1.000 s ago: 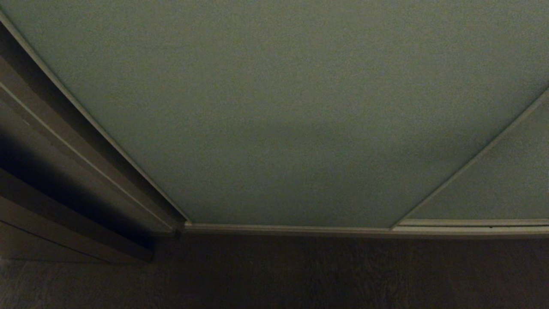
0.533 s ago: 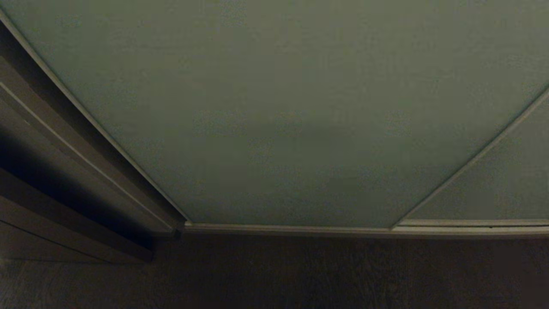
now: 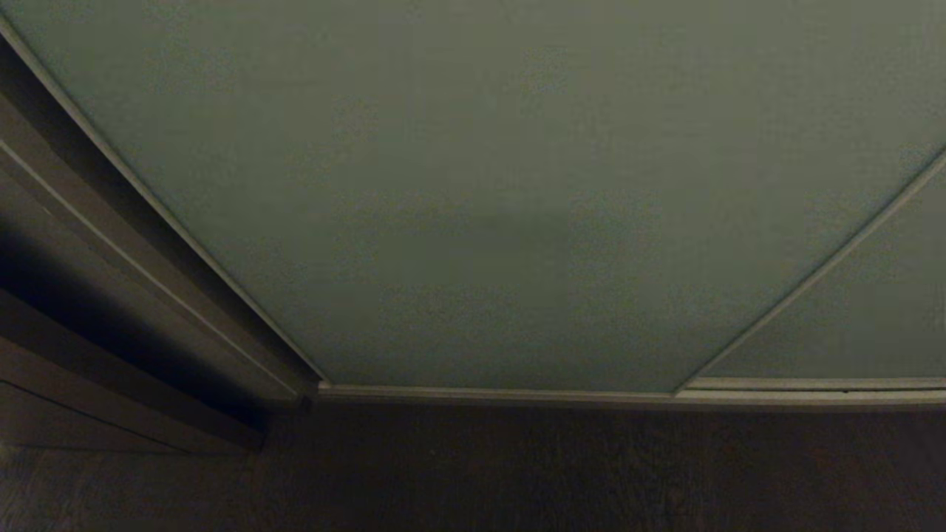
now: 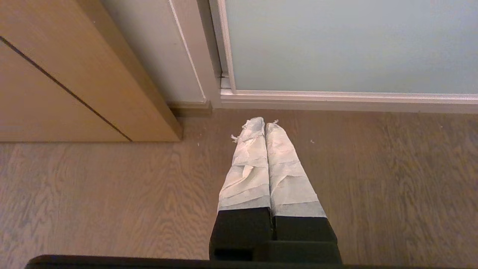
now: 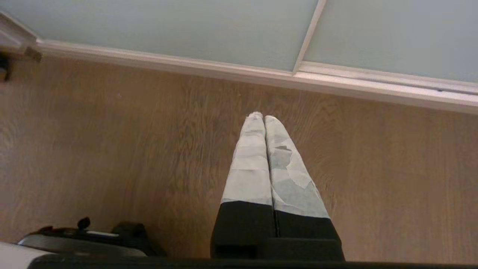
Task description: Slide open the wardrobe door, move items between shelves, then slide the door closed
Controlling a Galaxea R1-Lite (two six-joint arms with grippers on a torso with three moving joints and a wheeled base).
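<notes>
The sliding wardrobe door (image 3: 480,185) fills most of the head view and it stands shut; its left edge meets the wardrobe side frame (image 3: 148,222), and on the right it overlaps the second panel (image 3: 872,318), with no gap where the inside could be seen. The bottom rail (image 3: 517,394) runs along the wooden floor (image 3: 517,473).

Neither arm shows in the head view; both hang low, in front of the rail. The left gripper (image 4: 265,123) points at the floor near the corner where the door meets the frame, beside a wooden cabinet (image 4: 74,74); its taped fingers (image 4: 248,164) are pressed together and hold nothing. The right gripper (image 5: 260,116) points at the floor below the seam of the two panels; its fingers (image 5: 250,164) are also pressed together and empty (part of the robot base (image 5: 86,239) is visible near it).

The shelves and the items are hidden behind the door, so I cannot tell on which shelf the items lie. I judge that the task is either at its very beginning or already finished; the pictures alone do not decide this.
</notes>
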